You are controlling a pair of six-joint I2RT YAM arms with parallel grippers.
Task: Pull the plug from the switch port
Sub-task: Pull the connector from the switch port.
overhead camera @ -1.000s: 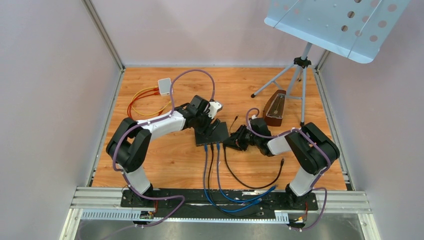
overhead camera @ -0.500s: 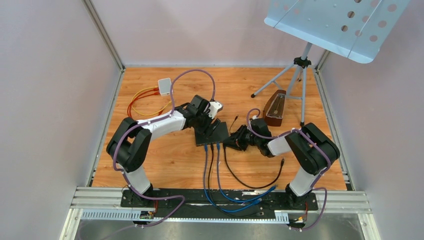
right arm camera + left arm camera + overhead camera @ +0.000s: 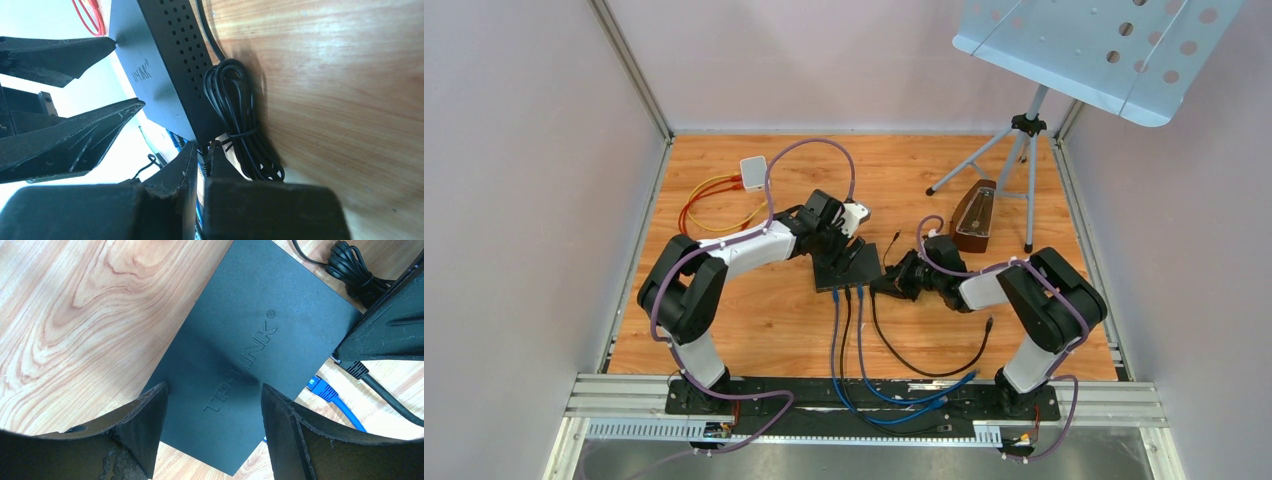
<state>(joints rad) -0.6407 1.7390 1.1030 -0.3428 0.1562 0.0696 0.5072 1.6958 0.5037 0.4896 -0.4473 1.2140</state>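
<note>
The black switch [image 3: 848,266] lies flat mid-table, with blue and black cables plugged into its near edge. My left gripper [image 3: 834,252] hangs over its top, open, one finger [image 3: 142,432] at the switch's edge and the other [image 3: 292,437] above its lid [image 3: 235,340]. At the switch's right front corner my right gripper [image 3: 880,287] is shut on the black plug [image 3: 356,368], which still sits at the port. In the right wrist view the plug [image 3: 202,156] shows in the slit between the fingertips [image 3: 187,165]. A blue plug [image 3: 322,388] sits beside it.
A tied bundle of black cable [image 3: 240,125] lies against the switch's right side. A white box [image 3: 752,170] with red and yellow wires is at the back left. A metronome [image 3: 973,215] and a music stand's tripod [image 3: 1022,150] are at the back right.
My right gripper's jaws have closed onto the black plug. The left gripper and the switch have stayed put.
</note>
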